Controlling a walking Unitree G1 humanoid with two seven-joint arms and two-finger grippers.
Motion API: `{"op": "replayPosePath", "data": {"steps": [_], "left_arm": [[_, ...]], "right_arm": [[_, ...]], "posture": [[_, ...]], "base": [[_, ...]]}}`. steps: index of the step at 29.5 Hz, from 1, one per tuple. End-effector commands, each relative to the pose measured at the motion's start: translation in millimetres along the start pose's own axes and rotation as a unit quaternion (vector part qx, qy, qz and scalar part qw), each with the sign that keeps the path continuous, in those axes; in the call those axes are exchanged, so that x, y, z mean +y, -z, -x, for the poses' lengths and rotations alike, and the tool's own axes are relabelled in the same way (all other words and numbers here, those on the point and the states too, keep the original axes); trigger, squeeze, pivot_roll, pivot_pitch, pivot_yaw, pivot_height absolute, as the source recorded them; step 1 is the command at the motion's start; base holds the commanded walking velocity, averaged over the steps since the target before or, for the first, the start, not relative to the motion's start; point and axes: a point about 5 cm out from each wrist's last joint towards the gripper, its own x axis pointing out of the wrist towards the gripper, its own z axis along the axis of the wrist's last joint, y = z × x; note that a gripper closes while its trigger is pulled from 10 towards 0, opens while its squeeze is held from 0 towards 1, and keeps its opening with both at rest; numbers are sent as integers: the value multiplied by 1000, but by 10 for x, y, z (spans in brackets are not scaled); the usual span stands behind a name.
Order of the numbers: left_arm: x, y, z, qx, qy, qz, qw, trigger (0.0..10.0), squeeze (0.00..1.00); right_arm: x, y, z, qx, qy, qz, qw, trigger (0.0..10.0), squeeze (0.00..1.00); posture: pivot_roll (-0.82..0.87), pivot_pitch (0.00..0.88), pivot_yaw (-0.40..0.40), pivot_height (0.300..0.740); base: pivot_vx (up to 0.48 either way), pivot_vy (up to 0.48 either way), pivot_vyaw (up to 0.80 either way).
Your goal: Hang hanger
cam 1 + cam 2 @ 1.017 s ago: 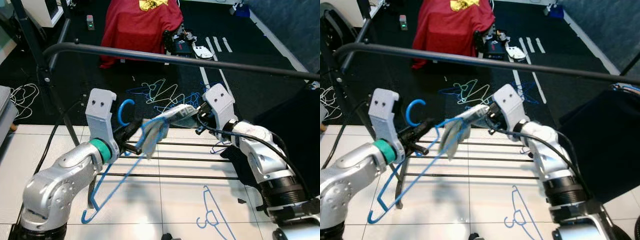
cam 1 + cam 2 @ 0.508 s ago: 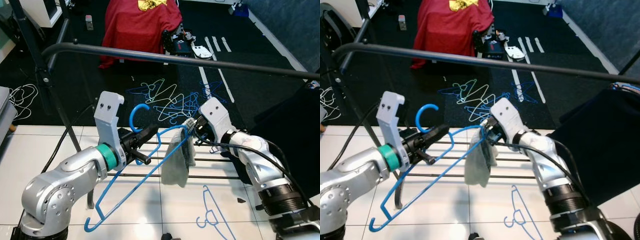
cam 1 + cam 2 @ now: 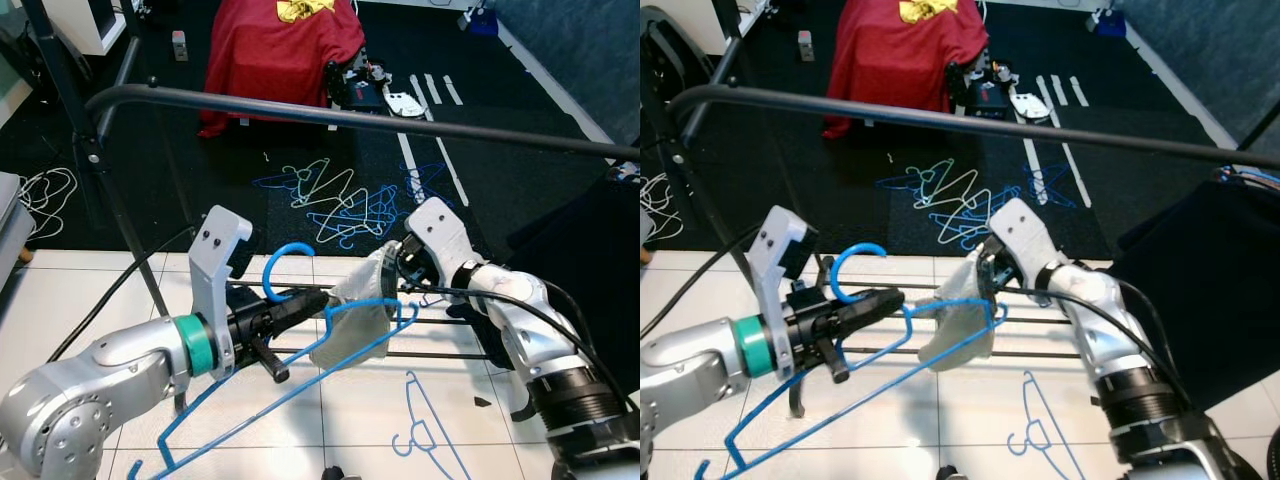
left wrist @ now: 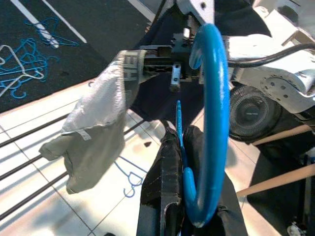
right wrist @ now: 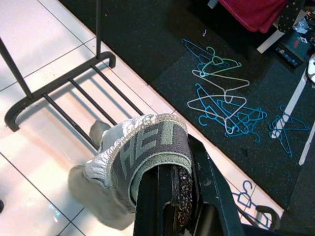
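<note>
Blue hanger point(image 3: 300, 385): held in the air in front of the clothes rack, below its top rail point(image 3: 400, 122). The long axis is tilted, running from the lower end at 7 o'clock up to the upper corner at 2 o'clock in the left eye view; the hook point(image 3: 285, 262) curls upward near the neck.

Left pincer point(image 3: 300, 308): closed on the hanger just under the hook, black fingers point(image 4: 165, 177) pressed tight against the blue neck, as seen in the left wrist view.

Grey garment point(image 3: 355, 315): held by the right pincer behind the hanger, at 3 o'clock from the left pincer, hanging limp with a lettered waistband point(image 5: 147, 145).

Right pincer point(image 3: 395, 265): clamped narrow on the waistband, at the garment's upper edge.

Loose hangers point(image 3: 340, 200): heaped on the dark mat at 12 o'clock beyond the rack; one more blue hanger point(image 3: 425, 430) lies on the white tiled floor at 5 o'clock.

Red cloth point(image 3: 280, 50): seen at 12 o'clock, far back.
</note>
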Motion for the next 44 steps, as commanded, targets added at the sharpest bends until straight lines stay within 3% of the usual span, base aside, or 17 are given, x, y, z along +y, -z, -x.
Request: {"op": "replayPosePath", "data": {"steps": [1,4,6,11,19,27,29,35,39,44], "left_arm": [[-23,38,-36,5,1,1,1000,10000,0],[-52,68,-118,6,-6,6,1000,10000,0],[-7,128,-226,19,-41,19,999,10000,0],[77,162,-327,21,-84,22,996,10000,0],[290,148,-296,17,-153,21,988,10000,0],[357,53,-321,-15,-191,35,981,10000,0],[310,16,-325,-25,-168,44,984,10000,0],[9,-27,-263,-32,-36,38,998,10000,0],[-42,-9,-251,-28,-21,31,999,10000,0],[17,-2,-287,-30,-52,34,998,10000,0]], "right_arm": [[5,6,9,-1,1,-1,1000,10000,0],[9,-39,3,-11,-3,-13,1000,10000,0],[14,-92,-6,-21,-7,-20,1000,10000,0],[26,-122,-13,-26,-9,-18,999,10000,0],[26,-111,6,-26,-10,-19,999,10000,0],[62,-113,-8,-28,-12,-24,999,10000,0],[64,-102,-12,-26,-12,-24,999,10000,0],[50,-58,-15,-19,-8,-24,1000,10000,0],[50,-60,-15,-19,-7,-23,1000,10000,0],[49,-71,-11,-20,-7,-24,999,10000,0]], "posture": [[-45,139,-1,740],[-49,137,0,740],[-46,131,-1,740],[-51,128,0,740],[-47,125,4,740],[-45,121,5,740],[-45,123,6,740],[-39,124,6,740],[-40,123,6,740],[-41,122,5,740]], "base": [[0,0,0],[0,0,0],[0,0,0],[0,0,0],[0,0,0],[0,0,0],[0,0,0],[0,0,0],[0,0,0],[0,0,0]]}}
